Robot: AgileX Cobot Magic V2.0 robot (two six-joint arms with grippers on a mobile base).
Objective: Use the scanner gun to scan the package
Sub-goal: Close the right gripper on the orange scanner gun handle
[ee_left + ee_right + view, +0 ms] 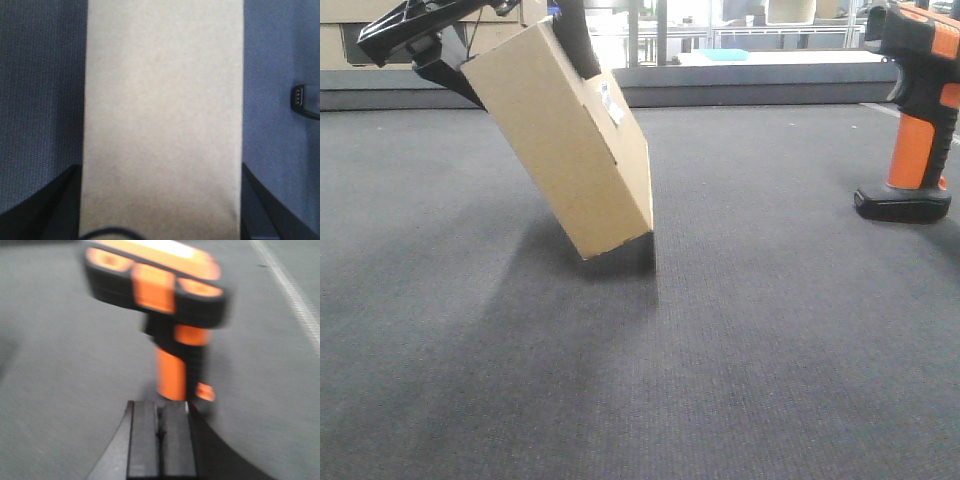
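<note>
The package (565, 150) hangs tilted at the far left, its white label (611, 103) on the right-hand face, its low end at the grey desk (720, 350); contact there is unclear; the left claw (535, 88) clasps its upper end from both sides; the scanner gun (920, 100) stands upright on its base at the far right, well apart; the right claw (160, 440) sits clenched and empty just near of it.

1. The left hand (532, 85) is matte black, with angular, wedge-shaped fingers (430, 55).
2. Its own wrist view shows the fingers (47, 205) as dark tapering slabs, with a thin black cable (102, 232) curving between their bases.
3. The right hand (159, 412) has two flat black pads (142, 440) split by a narrow seam, flaring into a broad black base behind them.
</note>
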